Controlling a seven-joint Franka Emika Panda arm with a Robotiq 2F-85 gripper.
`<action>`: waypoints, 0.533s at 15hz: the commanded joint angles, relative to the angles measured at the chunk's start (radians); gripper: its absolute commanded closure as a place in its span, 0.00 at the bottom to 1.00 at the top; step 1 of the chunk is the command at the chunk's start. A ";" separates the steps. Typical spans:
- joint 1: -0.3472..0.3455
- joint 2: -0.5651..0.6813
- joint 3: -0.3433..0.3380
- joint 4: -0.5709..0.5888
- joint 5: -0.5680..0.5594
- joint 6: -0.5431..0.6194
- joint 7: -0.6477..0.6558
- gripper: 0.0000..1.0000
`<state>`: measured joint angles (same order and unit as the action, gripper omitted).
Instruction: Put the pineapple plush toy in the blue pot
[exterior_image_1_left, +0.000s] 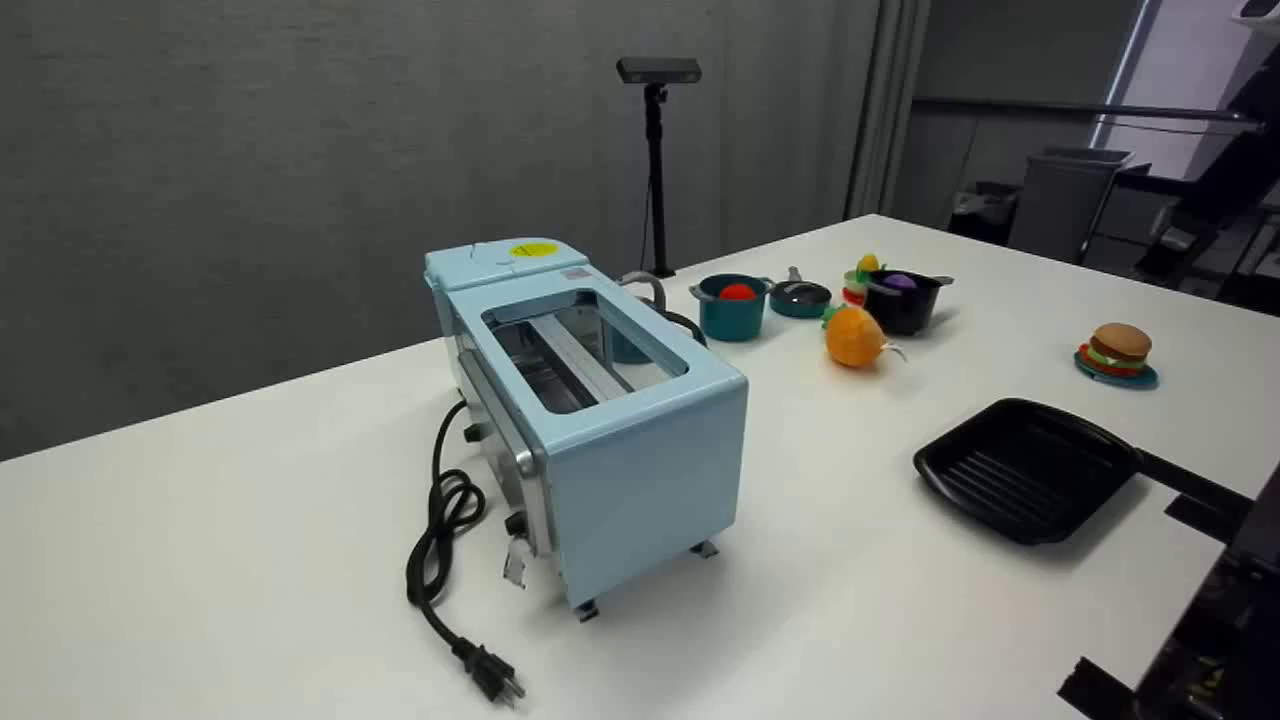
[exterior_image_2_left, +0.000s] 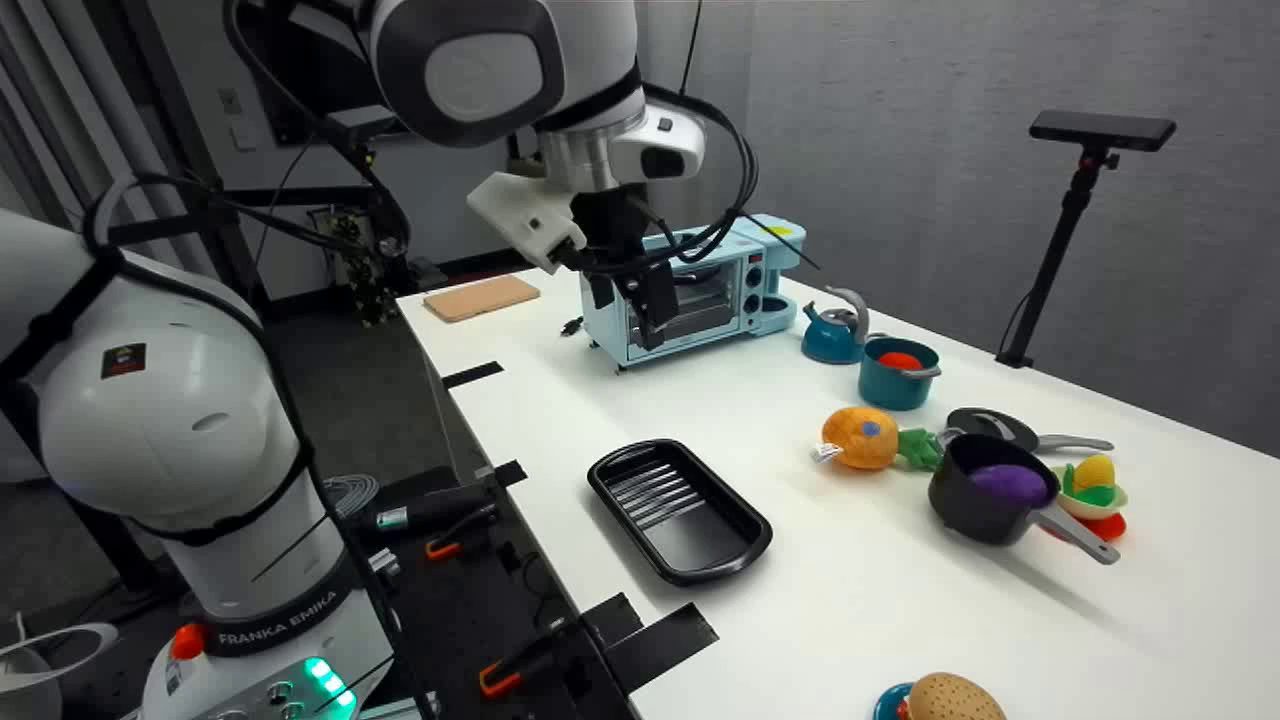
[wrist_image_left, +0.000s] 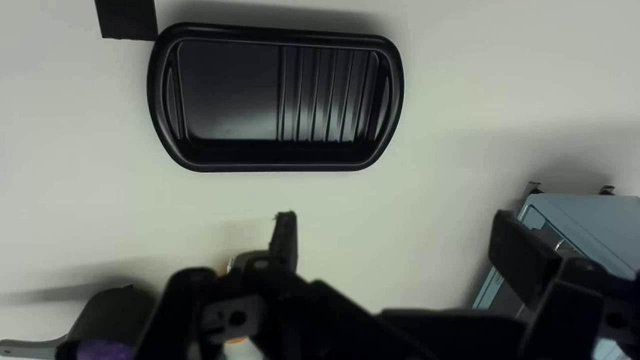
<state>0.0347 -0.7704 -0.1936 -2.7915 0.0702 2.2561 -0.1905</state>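
The pineapple plush toy (exterior_image_1_left: 855, 337) is orange with a green leafy top and lies on its side on the table. It also shows in the other exterior view (exterior_image_2_left: 860, 438). In the wrist view only small orange bits of it (wrist_image_left: 235, 340) show behind the gripper. The blue pot (exterior_image_1_left: 730, 318) is teal, stands upright beyond the toy and has a red round thing inside; it shows in both exterior views (exterior_image_2_left: 895, 388). My gripper (exterior_image_2_left: 630, 305) is open and empty, in the air above the table, apart from toy and pot. Its fingers spread wide in the wrist view (wrist_image_left: 394, 220).
A light-blue toaster oven (exterior_image_2_left: 690, 300) stands near the gripper. A black square pan (exterior_image_2_left: 680, 510) lies nearer the robot. A black pot (exterior_image_2_left: 960, 500) with a purple thing stands by the toy's leaves. A teal kettle (exterior_image_2_left: 832, 335), dark lidded pan (exterior_image_2_left: 990, 428) and burger toy (exterior_image_1_left: 1118, 350) are also there.
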 joint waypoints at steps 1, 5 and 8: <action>-0.014 0.003 0.013 0.003 0.013 -0.004 -0.010 0.00; -0.014 0.009 0.014 0.003 0.013 -0.004 -0.010 0.00; -0.014 0.010 0.014 0.003 0.013 -0.004 -0.010 0.00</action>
<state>0.0347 -0.7621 -0.1935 -2.7911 0.0702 2.2561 -0.1905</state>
